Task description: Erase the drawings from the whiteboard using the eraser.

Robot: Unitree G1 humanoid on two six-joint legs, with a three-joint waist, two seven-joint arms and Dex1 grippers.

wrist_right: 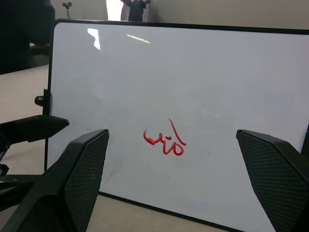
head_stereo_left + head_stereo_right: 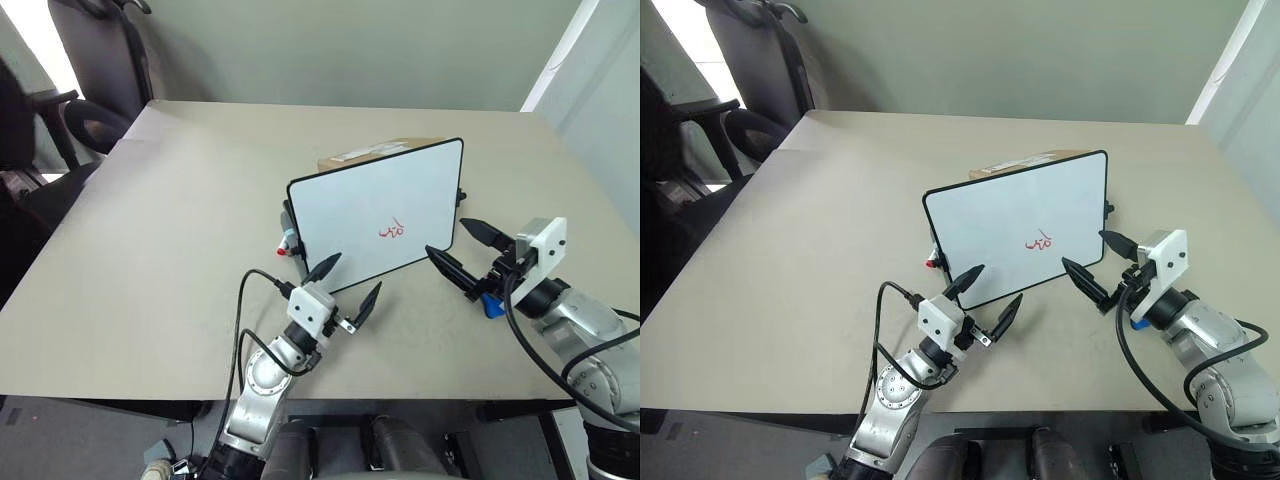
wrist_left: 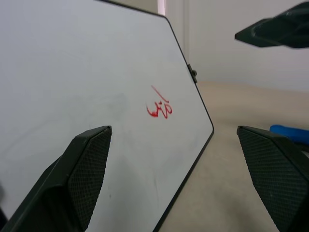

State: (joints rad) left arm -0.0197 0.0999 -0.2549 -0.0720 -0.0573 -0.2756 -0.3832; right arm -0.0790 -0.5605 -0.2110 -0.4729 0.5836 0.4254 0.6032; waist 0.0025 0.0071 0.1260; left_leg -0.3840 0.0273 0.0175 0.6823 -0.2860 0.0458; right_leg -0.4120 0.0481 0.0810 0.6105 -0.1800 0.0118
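A black-framed whiteboard (image 2: 378, 215) stands tilted back near the middle of a beige table (image 2: 150, 250), its white face turned toward the near edge and its far side leaning against a brown cardboard box (image 2: 375, 152) whose top edge shows just behind it. The drawings (image 2: 394, 230), a small red looping scribble, sit low on the right half of the board.

The left gripper (image 2: 342, 287) hovers just in front of the board's near bottom edge, its two black fingers spread apart with nothing between them. In the left wrist view the scribble lies between those fingers, further along the board face.

The right gripper (image 2: 462, 252) hangs at the board's near right corner, fingers likewise spread wide and holding nothing, one tip close to the corner of the frame. The right wrist view looks straight at the board, the red marks centred between the fingers.

The eraser (image 2: 489, 304), a small bright blue block, lies on the table to the right of the board, just under the right gripper and partly hidden by it. It is not gripped.

A red-capped marker (image 2: 288, 243) peeks out at the board's left edge. Dark office chairs (image 2: 95, 70) stand beyond the table's far left corner.
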